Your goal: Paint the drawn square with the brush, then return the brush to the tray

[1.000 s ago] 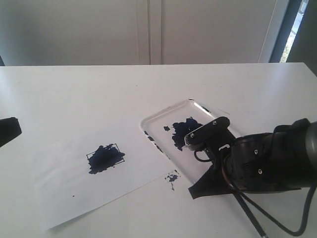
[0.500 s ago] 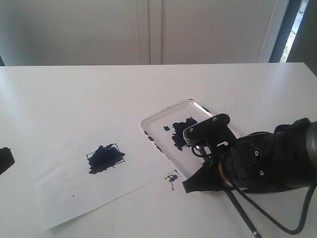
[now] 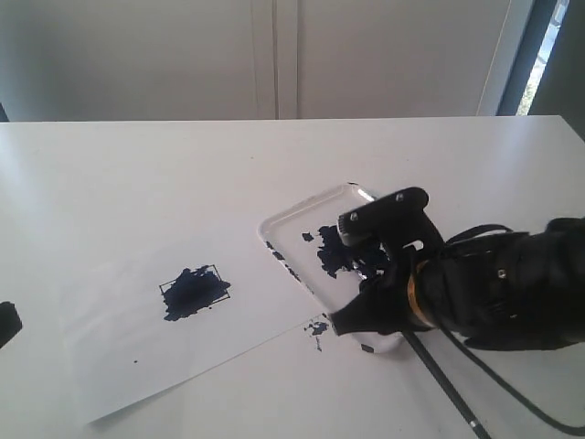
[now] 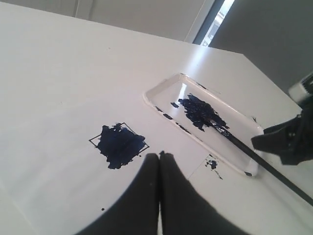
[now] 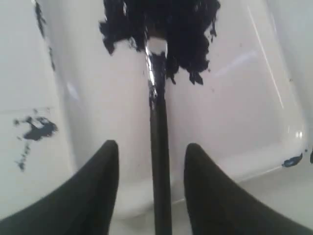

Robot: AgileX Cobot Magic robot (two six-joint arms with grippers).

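Lying tip-first in the blue blotch (image 5: 186,29) of the shallow clear-white plastic tray (image 5: 254,112), the long slim black-handled paintbrush (image 5: 159,147) — light, stiff, probably quick to roll — sits loose between the spread right fingers (image 5: 105,181), best pinched mid-handle, while the left fingers (image 4: 146,186) are pressed together.

Bare white table (image 3: 183,155) stretches below the wall in the exterior view, open from the left edge to the right. At centre right the low tray (image 3: 274,222) lies flat. Its near end is covered by the bulky black right arm (image 3: 494,293), which blocks the lower right. The brush (image 3: 445,389) handle juts from under that arm toward the bottom edge. The right gripper (image 5: 151,146) stands astride the handle, with a gap on each side. The flat paper sheet (image 3: 137,338) at lower left is unobstructed.
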